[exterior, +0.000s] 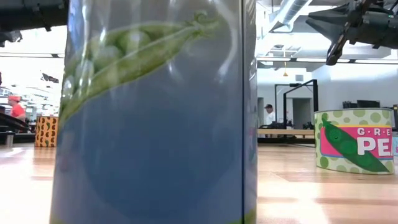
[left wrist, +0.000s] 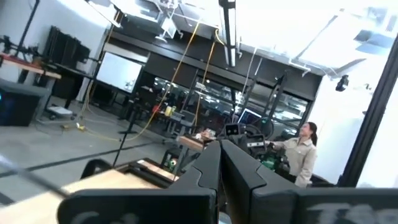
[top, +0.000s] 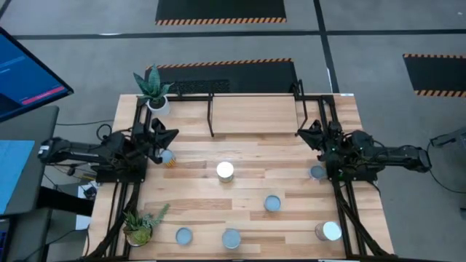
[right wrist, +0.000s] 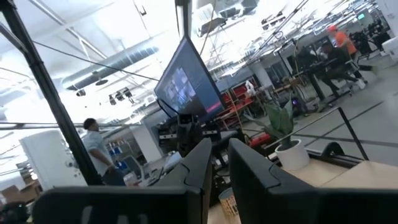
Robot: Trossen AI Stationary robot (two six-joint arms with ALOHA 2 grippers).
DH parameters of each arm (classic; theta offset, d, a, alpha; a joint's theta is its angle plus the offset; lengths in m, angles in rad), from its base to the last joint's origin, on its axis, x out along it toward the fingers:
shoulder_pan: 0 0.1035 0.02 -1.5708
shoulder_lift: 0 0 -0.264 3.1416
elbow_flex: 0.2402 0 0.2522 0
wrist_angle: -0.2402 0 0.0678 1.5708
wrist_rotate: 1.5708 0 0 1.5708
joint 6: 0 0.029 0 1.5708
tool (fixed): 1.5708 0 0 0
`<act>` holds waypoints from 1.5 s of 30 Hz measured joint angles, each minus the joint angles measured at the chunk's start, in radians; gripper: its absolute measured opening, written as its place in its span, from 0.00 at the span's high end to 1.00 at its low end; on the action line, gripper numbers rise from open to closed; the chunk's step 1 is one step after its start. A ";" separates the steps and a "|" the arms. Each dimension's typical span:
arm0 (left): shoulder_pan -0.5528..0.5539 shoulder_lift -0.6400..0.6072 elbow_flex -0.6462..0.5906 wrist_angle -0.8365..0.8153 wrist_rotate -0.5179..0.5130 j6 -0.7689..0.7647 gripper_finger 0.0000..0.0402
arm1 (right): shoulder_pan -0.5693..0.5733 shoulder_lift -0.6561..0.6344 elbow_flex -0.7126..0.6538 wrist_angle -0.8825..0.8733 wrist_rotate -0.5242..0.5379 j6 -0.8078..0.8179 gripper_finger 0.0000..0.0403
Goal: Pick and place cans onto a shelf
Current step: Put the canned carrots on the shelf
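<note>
Several cans stand upright on the wooden tabletop: one with an orange label next to my left gripper, one mid-table, one by my right gripper, one, and three along the near edge. The shelf stands bare at the far middle. My left gripper hovers at the table's left and my right gripper at its right. Both are raised and empty, the left shut and the right slightly open in the wrist views.
A potted plant stands at the far left corner and another at the near left corner. In the low view a pea-label can fills most of the picture, and a green-peas can stands to its right. People show in the room beyond.
</note>
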 joint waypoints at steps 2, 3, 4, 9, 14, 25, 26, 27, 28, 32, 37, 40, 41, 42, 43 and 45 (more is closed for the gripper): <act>0.000 0.037 0.033 -0.001 0.016 0.048 1.00 | 0.000 0.000 0.000 -0.005 0.000 -0.004 0.80; 0.000 0.053 0.047 -0.002 0.016 0.072 1.00 | 0.000 0.000 0.000 -0.007 0.000 -0.005 0.80; 0.000 0.067 0.060 -0.003 0.015 0.095 1.00 | 0.000 0.000 0.000 -0.011 0.000 -0.005 0.80; 0.000 0.132 0.102 -0.005 0.002 0.110 0.96 | 0.000 0.000 0.000 -0.015 0.000 -0.006 0.80; 0.000 0.196 0.116 -0.007 -0.008 0.084 0.91 | 0.000 0.000 0.000 -0.016 0.000 -0.007 0.80; 0.000 0.366 0.220 -0.008 -0.012 0.064 0.80 | 0.000 0.000 0.001 -0.016 0.000 -0.007 0.80; 0.000 0.378 0.229 -0.008 -0.012 0.063 0.78 | 0.000 0.000 0.001 -0.016 0.000 -0.007 0.80; 0.000 0.389 0.238 -0.008 -0.012 0.061 0.76 | 0.000 0.000 0.001 -0.016 0.000 -0.007 0.80; 0.000 0.400 0.247 -0.010 -0.011 0.056 0.73 | 0.000 0.000 0.001 -0.016 0.000 -0.007 0.80; 0.000 0.454 0.276 -0.014 0.030 0.055 0.66 | 0.000 0.000 0.001 -0.016 -0.001 -0.007 0.80; 0.000 0.530 0.310 -0.018 0.070 0.053 0.62 | 0.000 0.000 0.002 -0.016 -0.001 -0.007 0.80; 0.000 0.567 0.337 -0.024 0.093 0.053 0.62 | 0.000 0.000 0.002 -0.016 -0.001 -0.007 0.80; 0.000 0.576 0.347 -0.034 0.100 0.053 0.62 | 0.000 0.000 0.002 -0.016 -0.001 -0.007 0.80; 0.000 0.583 0.358 -0.053 0.107 0.052 0.62 | 0.000 0.000 0.002 -0.016 -0.001 -0.007 0.80; 0.000 0.591 0.372 -0.074 0.115 0.052 0.62 | 0.000 0.000 0.002 -0.016 -0.001 -0.007 0.80; 0.000 0.603 0.398 -0.122 0.123 0.052 0.62 | 0.000 0.000 0.002 -0.016 -0.001 -0.007 0.80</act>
